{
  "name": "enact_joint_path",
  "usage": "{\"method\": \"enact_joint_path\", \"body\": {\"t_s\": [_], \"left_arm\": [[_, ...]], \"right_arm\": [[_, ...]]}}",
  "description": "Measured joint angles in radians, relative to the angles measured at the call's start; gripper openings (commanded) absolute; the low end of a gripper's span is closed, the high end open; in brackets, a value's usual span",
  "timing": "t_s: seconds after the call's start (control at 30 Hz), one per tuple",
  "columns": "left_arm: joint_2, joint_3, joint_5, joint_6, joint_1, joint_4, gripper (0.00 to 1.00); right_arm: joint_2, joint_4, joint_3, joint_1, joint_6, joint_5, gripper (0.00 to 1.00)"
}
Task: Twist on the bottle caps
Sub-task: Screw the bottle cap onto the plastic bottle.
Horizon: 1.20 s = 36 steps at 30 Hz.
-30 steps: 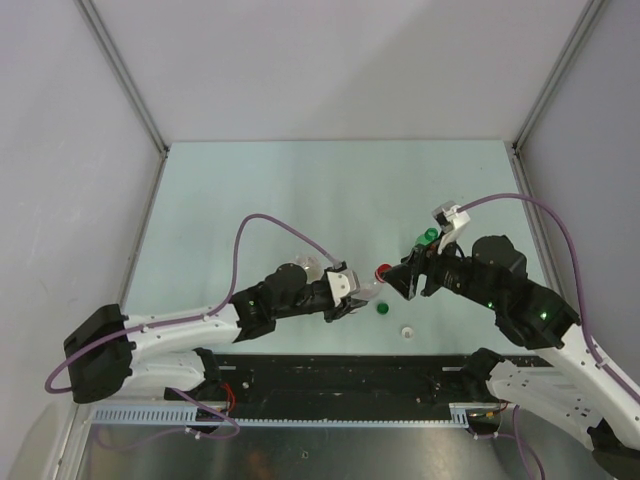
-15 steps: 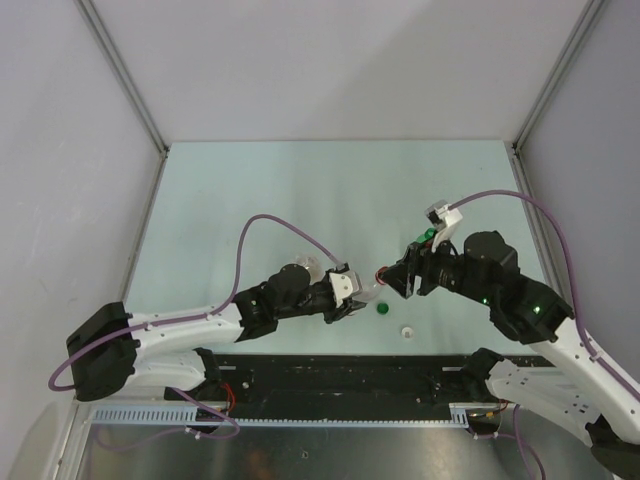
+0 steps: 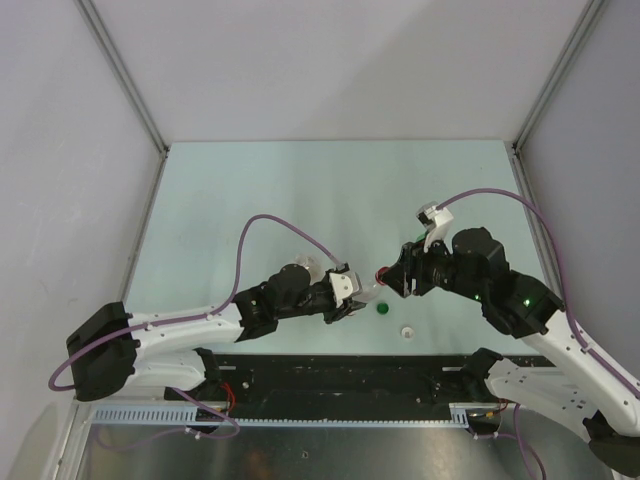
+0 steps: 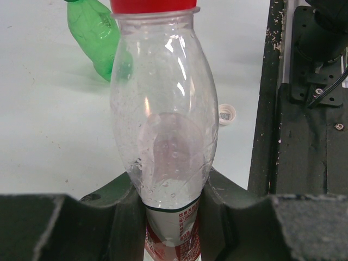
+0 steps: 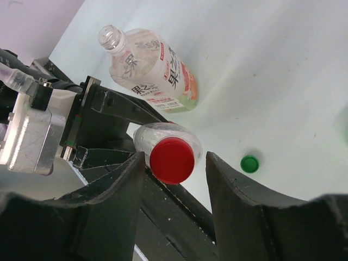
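left gripper [image 3: 350,300] clamps the clear bottle [image 4: 163,136]; right gripper [image 3: 397,278] straddles its red cap [image 5: 172,160]
top: green cap [image 3: 382,308] and white cap [image 3: 406,331] lie on the table [image 3: 300,200] nearby. left wrist: jaws pinch the bottle's lower body. right wrist: half-open fingers [image 5: 117,196] flank the red cap, gaps both sides.

I'm running this from a bare lab test cell: plain grey panels [image 3: 330,70] and aluminium frame posts [image 3: 122,75] box in the pale green table [image 3: 300,190] beyond my right claw [image 3: 388,277], with a black mounting rail [image 3: 340,375] in front of it.
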Motion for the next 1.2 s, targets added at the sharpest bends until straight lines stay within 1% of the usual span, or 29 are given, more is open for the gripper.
{"method": "enact_joint_path", "body": {"t_s": [0.3,0.43,0.83,1.2], "left_arm": [[0.000,0.000,0.000,0.000,0.000,-0.001,0.19],[0.000,0.000,0.001,0.000,0.000,-0.002,0.19],[-0.024,0.000,0.012,0.000,0.000,-0.035,0.19],[-0.056,0.000,0.076,0.004,0.001,-0.048,0.18]], "right_arm": [[0.013,-0.004,0.000,0.000,-0.003,-0.001,0.43],[0.013,-0.004,0.000,0.001,-0.003,-0.004,0.35],[0.013,-0.004,0.000,0.001,-0.007,-0.034,0.18],[-0.026,-0.005,0.004,0.001,-0.087,-0.103,0.11]]}}
